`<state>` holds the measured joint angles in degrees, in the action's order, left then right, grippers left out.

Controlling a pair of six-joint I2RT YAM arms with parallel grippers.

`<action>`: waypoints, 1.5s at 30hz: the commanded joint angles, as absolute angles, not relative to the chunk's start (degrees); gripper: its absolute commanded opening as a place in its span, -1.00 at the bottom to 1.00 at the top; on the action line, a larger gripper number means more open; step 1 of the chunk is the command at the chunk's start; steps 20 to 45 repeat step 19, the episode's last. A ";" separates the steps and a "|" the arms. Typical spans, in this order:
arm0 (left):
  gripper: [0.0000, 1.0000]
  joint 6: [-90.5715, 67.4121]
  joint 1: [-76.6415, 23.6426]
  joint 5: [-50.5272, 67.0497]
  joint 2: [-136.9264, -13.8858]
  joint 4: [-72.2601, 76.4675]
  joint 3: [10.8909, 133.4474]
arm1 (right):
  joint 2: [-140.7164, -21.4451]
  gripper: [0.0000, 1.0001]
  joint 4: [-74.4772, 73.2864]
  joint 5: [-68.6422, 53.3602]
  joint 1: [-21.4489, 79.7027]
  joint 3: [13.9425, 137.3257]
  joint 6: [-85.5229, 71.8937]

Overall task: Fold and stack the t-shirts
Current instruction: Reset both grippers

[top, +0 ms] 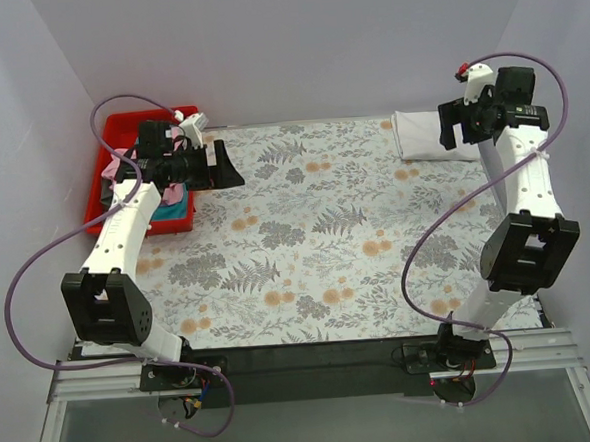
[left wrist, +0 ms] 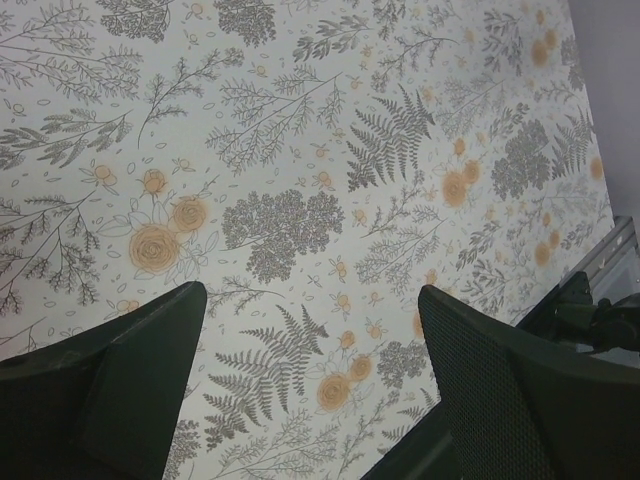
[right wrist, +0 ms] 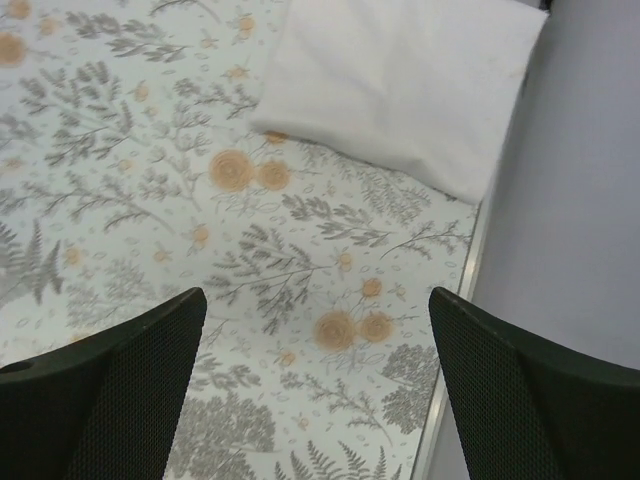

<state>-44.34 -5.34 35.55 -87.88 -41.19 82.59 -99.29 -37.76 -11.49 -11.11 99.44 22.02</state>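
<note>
Both arms are rising from the near edge of the desk [top: 307, 250], and its flowered cloth is lying bare across the near and middle ground.

Further out on the left, the left tool [left wrist: 310, 293] is hanging above the cloth with its jaws standing wide and nothing between them. In the overhead view it is sitting just beside the red bin [top: 119, 124] and pointing toward the desk's middle. The bin is holding the unfolded t-shirts [top: 177, 210], crumpled together. Pink and teal cloth are showing; the arm is masking the rest.

At the far right, the right tool [right wrist: 317, 296] is likewise hovering wide and empty, near the white t-shirt [right wrist: 400, 80] but apart from it. That shirt is lying in the far right corner against the desk's edge. It is folded into a flat, tidy rectangle with smooth faces and no loose sleeve showing.

Judgement: one shirt is appearing finished and is serving as the base of the stack. The step in hand is looking like the fetching of the next shirt. The next move is calling for the left tool to turn toward the bin, descend, pinch a single layer and draw it onto the open cloth for spreading.
</note>
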 commanded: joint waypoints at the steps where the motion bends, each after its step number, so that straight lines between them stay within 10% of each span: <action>1: 0.75 -41.31 -4.92 36.22 -87.28 -44.91 82.28 | -95.55 0.97 -49.04 -19.76 -10.90 96.43 22.94; 16: 0.77 -41.13 -5.01 32.17 -72.26 -41.22 55.90 | -69.62 0.97 -41.58 -31.73 -5.80 53.01 19.78; 45: 0.78 -41.57 -5.01 31.73 -70.59 -41.22 55.55 | -68.38 0.97 -40.52 -31.73 -5.45 51.16 18.99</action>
